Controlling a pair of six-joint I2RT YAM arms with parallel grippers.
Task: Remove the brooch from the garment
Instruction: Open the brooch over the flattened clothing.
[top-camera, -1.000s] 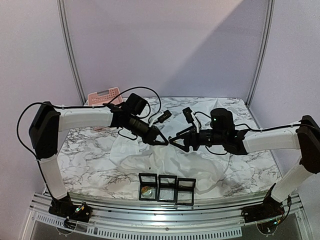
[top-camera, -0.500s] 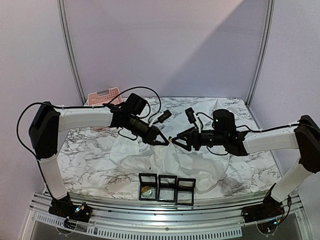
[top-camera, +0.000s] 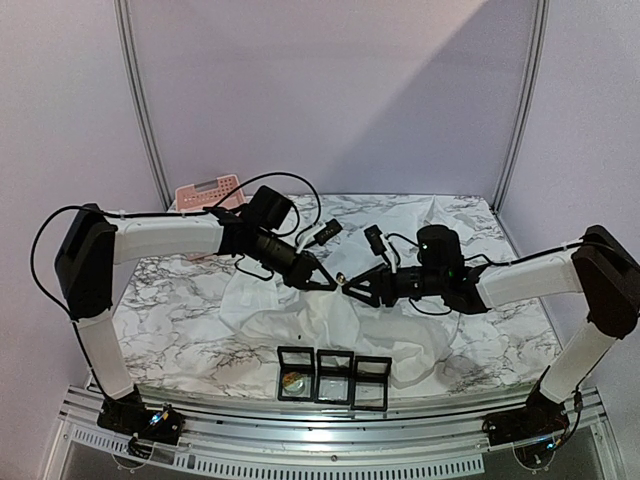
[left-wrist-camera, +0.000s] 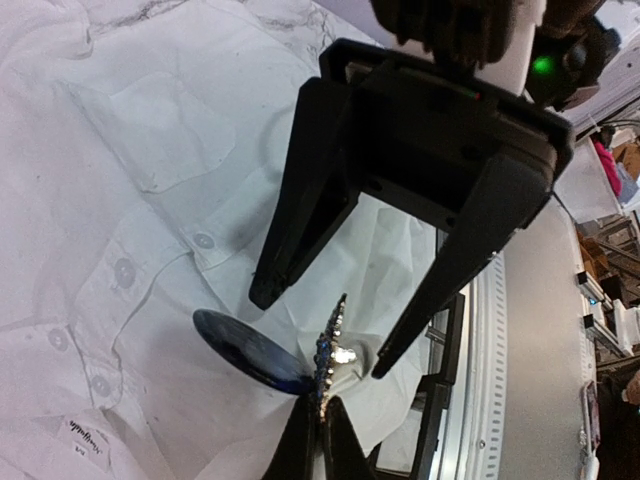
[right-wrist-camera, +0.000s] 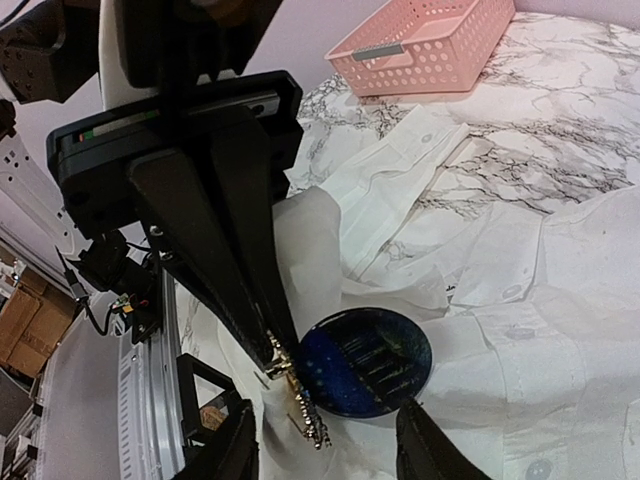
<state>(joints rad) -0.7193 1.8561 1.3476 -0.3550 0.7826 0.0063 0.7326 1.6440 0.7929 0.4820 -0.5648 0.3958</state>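
Left claw (left-wrist-camera: 322, 440) clenched on the brooch (right-wrist-camera: 303, 412), raised on a peak of the garment (left-wrist-camera: 130, 200), right claw (top-camera: 352, 292) open astride it — if you close off-centre, you may tear cloth or knock the brooch free.

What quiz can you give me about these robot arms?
1. True or false: the right jaws are shut tight.
2. How many black boxes stand in a row at the table's near edge? A) two B) three C) five
3. Fill in the blank: the left jaws are shut on the ____.

Key: 1. False, they stand open around the brooch. 2. B. 3. brooch.
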